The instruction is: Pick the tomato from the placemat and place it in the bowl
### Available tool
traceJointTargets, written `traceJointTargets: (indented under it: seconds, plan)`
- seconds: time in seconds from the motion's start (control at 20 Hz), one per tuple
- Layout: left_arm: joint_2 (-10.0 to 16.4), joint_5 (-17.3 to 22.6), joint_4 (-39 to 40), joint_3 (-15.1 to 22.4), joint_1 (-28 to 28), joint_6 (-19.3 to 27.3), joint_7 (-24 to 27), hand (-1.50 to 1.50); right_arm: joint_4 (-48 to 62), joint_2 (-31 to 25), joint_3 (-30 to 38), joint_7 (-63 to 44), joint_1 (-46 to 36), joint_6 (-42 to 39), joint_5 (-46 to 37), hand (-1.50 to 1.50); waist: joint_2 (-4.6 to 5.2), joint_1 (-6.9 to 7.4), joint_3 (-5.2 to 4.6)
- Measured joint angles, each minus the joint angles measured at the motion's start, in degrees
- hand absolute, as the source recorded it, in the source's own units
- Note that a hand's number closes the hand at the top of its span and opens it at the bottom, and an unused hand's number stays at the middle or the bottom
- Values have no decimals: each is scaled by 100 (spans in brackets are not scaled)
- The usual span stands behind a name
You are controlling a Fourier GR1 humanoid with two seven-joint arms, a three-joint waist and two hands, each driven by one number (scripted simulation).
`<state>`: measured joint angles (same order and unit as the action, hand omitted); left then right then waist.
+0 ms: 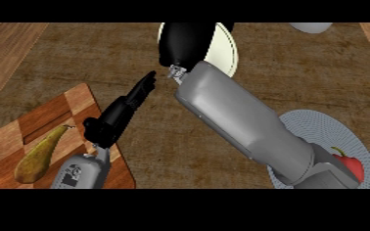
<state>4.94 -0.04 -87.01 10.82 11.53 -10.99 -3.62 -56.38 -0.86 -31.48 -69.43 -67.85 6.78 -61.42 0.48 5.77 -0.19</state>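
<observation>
At lower right, tomato [353, 165] sits on ribbed grey placemat [321, 122]. Green stem end faces upper left; the rest is half hidden by right forearm [245, 122], so long axis can't be judged. Right hand [184, 41] is well apart from it, up at top centre over cream bowl [225, 54]; seen from the back, closed or spread can't be told. Left hand [119, 112] lower left, fingers straight and together, over cutting board [43, 117] near pear [37, 157].
</observation>
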Motion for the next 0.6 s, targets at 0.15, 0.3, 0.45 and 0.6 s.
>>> traceJointTargets:
  seconds: [0.15, 0.3, 0.45, 0.6]
  plan:
    - [-6, 3, -46, -53, -39, 60, -29, 0, 295, -5, -96, -47, -85, 70, -255, 150, -11, -103, 3]
    - [64, 32, -103, -116, -137, 29, 4, 0, 607, -4, -141, -15, -69, 193, -496, 150, -11, -180, 6]
    - [48, -3, -126, -114, -183, 69, 1, 0, 815, -4, -93, 16, 42, 236, -458, 150, -13, -246, 9]
    - [18, -32, -183, -107, -191, 124, -35, 0, 971, 5, 245, 150, 306, 271, -24, 150, -6, -280, 14]
